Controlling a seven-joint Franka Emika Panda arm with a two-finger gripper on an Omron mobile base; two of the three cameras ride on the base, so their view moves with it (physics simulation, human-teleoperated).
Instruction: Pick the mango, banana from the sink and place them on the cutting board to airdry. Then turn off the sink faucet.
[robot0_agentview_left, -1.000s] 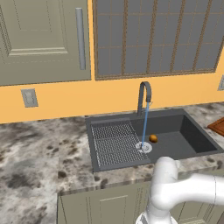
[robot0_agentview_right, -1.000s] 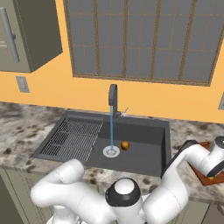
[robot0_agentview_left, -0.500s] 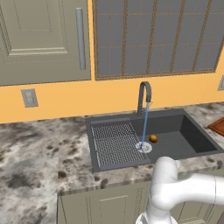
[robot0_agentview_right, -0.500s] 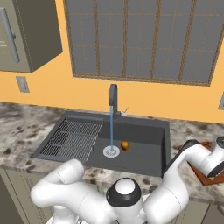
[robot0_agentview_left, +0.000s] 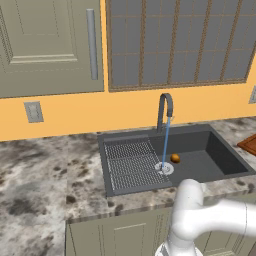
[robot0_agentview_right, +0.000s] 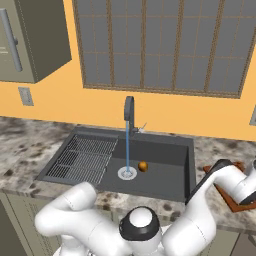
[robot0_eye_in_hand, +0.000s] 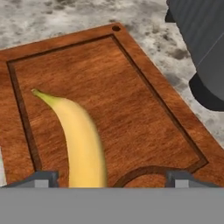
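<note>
Now that the banana (robot0_eye_in_hand: 81, 135) lies flat on the cutting board (robot0_eye_in_hand: 131, 100), inside its routed groove with the stem end pointing away from the camera, the gripper (robot0_eye_in_hand: 107, 178) has let go: a second ago its jaws were pressed together, and now the two fingertips stand spread wide to either side of the fruit, holding nothing. That reads as the first fruit delivered, so half of the carrying work looks done. One mango (robot0_agentview_right: 143, 166) lies on the floor of the sink (robot0_agentview_right: 165, 150), just beside the round silver drain (robot0_agentview_right: 127, 173), and it has not shifted over the last second. One sink faucet (robot0_agentview_right: 129, 111) arches over the basin, and a single thin blue stream (robot0_agentview_left: 165, 142) falls from it onto the drain, so the water is not yet off. The board sits on the marbled counter (robot0_agentview_right: 20, 140) to the right of the sink, where the arm reaches across in the right base view. Count: one banana, one mango, one board, one faucet. The likely next step is to lift clear and return for the mango.
</note>
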